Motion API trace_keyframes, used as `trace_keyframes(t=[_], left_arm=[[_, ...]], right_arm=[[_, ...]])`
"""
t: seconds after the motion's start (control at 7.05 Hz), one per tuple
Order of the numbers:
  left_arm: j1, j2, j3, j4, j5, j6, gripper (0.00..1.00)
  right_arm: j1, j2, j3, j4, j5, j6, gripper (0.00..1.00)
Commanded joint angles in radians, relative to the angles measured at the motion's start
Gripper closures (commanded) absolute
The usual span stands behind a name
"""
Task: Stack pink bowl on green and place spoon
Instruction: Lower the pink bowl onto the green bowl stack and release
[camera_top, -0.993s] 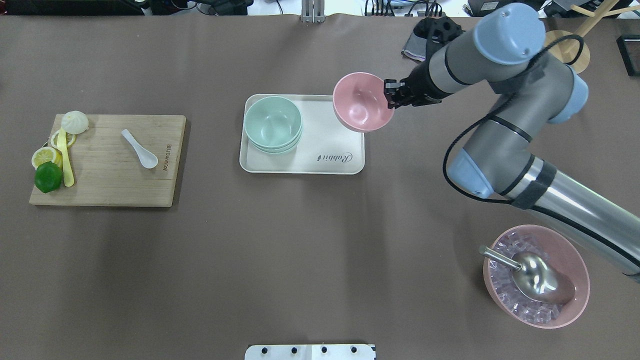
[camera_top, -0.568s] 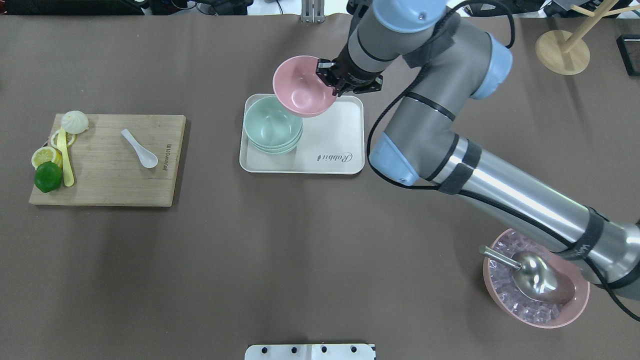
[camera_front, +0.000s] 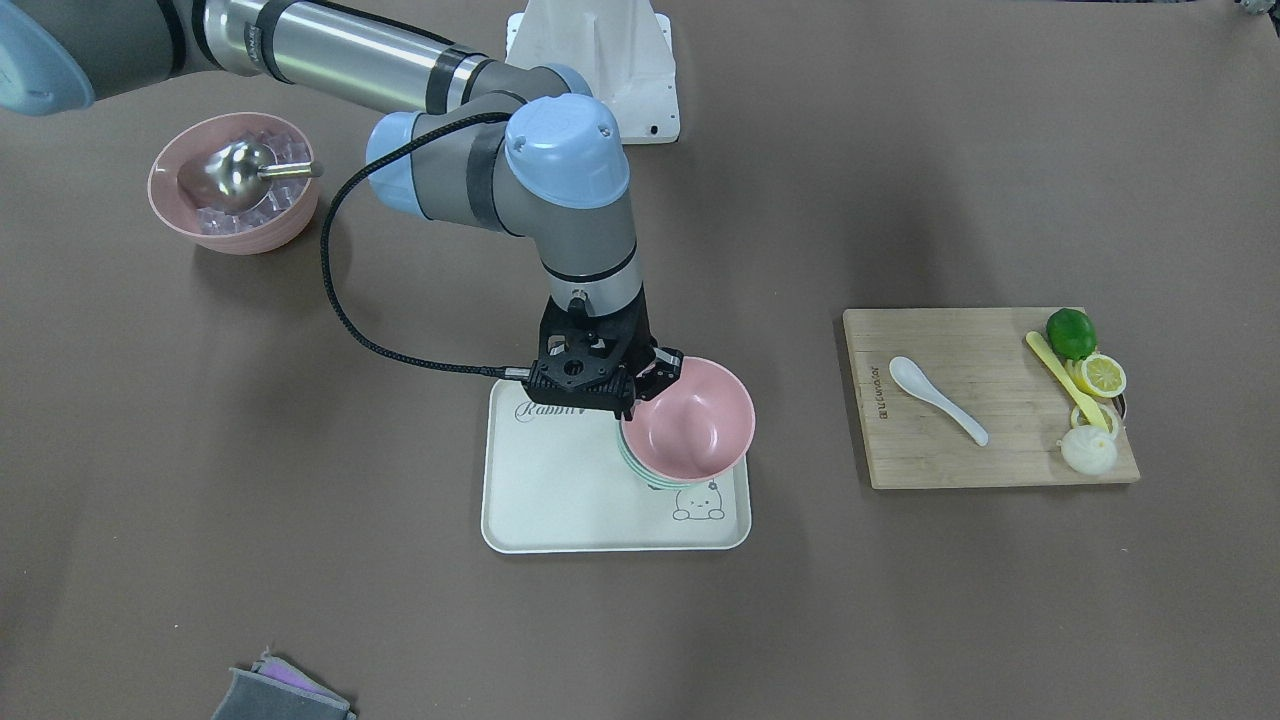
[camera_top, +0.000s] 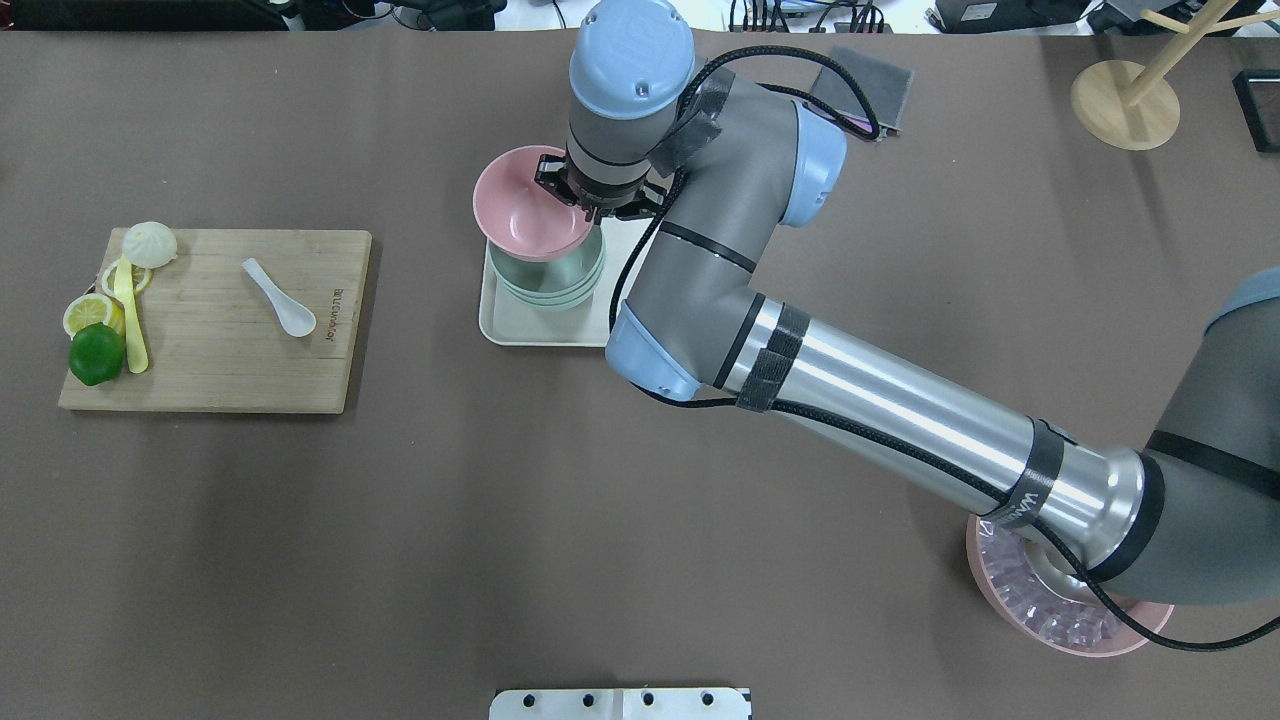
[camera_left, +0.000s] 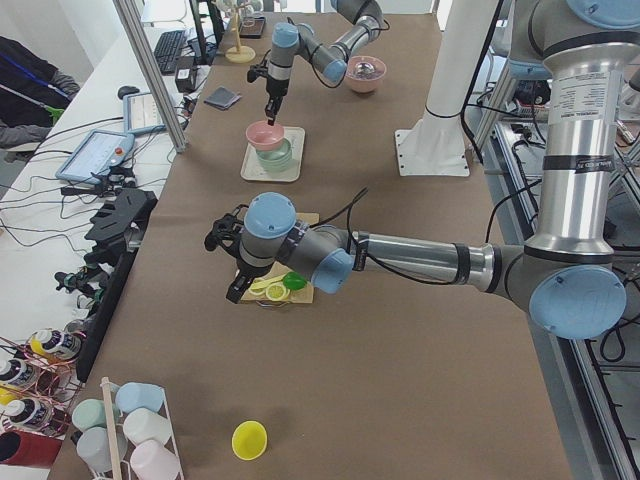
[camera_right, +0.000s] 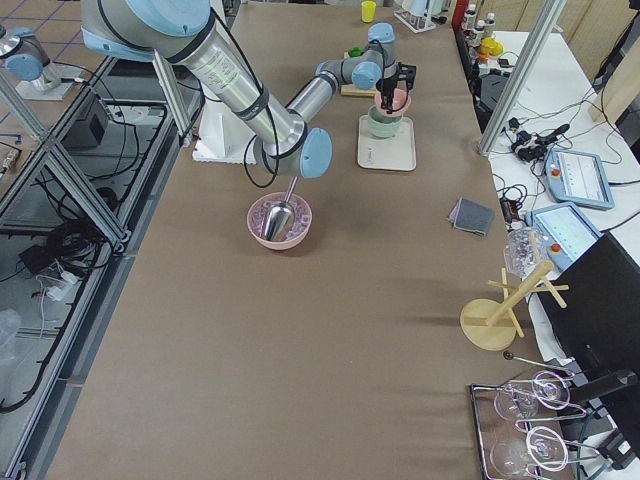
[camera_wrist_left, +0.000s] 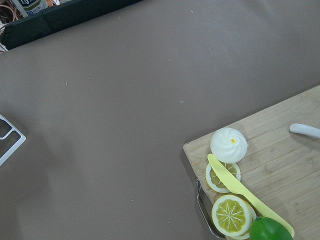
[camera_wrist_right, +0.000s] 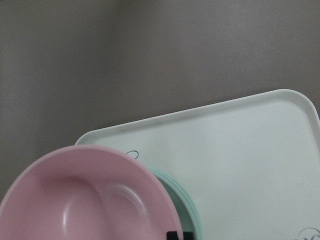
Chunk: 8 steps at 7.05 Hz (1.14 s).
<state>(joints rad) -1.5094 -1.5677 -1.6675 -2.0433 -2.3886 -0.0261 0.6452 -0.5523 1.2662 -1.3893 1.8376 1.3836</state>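
pink bowl (camera_top: 520, 215), rim tight in the right claw (camera_top: 577, 203), over mint-green bowl stack (camera_top: 565, 282) at 10 o'clock on tray (camera_top: 500, 325)

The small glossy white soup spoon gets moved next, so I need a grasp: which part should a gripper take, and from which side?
Take the short handle of the small glossy white soup spoon, probably from straight above, jaws across its narrow width: it lies flat on the wooden cutting board, bare wood either side.
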Motion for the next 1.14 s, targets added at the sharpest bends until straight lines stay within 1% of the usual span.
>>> trace_keyframes(t=[0.0, 0.99], left_arm=[[0.000, 0.000, 0.002, 0.000, 0.000, 0.000, 0.02], [0.000, 0.000, 0.000, 0.000, 0.000, 0.000, 0.02]], right_arm=[[-0.021, 0.003, -0.030, 0.000, -0.017, 0.002, 1.00], [-0.030, -0.005, -0.041, -0.007, -0.023, -0.017, 1.00]])
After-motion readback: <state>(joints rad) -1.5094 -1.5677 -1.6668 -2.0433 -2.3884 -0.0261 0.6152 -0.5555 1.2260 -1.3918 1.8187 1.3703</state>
